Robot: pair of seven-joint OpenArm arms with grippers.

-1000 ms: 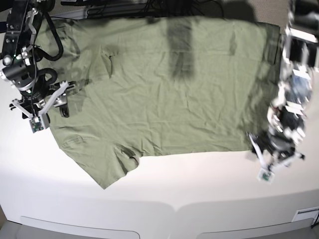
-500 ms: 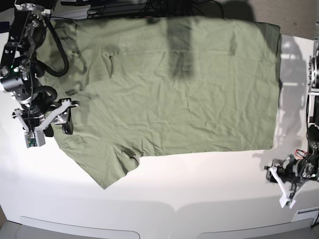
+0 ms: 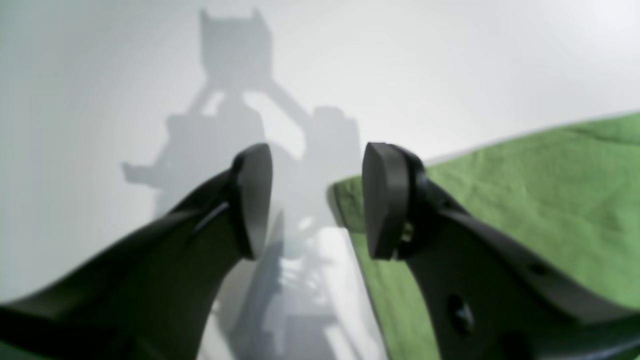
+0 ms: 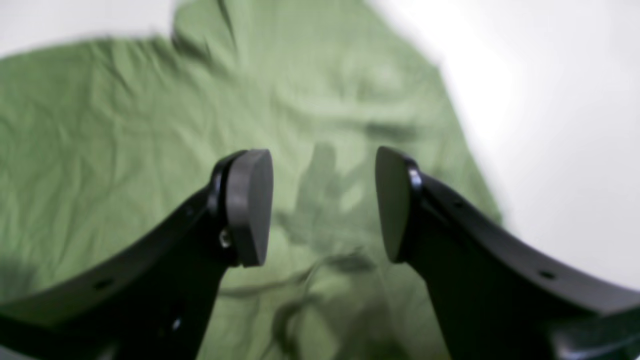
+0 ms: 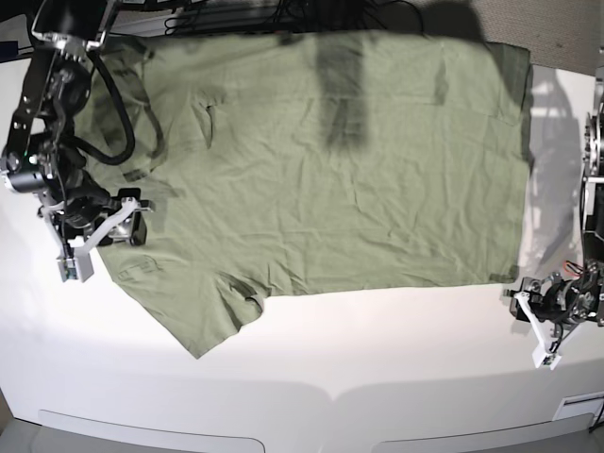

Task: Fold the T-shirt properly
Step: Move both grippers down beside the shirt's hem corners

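T-shirt (image 5: 321, 160) cloth looks light, limp and creased, likely to sag and slide, so I judge the hem corner at four o'clock and the sleeve edge at nine o'clock my best holds. Sage green, it lies flat across the white table (image 5: 377, 359). My left gripper (image 3: 315, 200) and right gripper (image 4: 322, 205) gape, holding nothing.

T-shirt (image 5: 359, 179): soft woven/knit cloth, matt green, finely wrinkled all over (creases sharpest in base view). Table (image 5: 377, 349): smooth white surface, slight sheen w/ soft glare. Left gripper (image 3: 315, 200) and right gripper (image 4: 322, 205): black plastic-looking fingers, matt, smooth flat pads; small screw holes in the arms.
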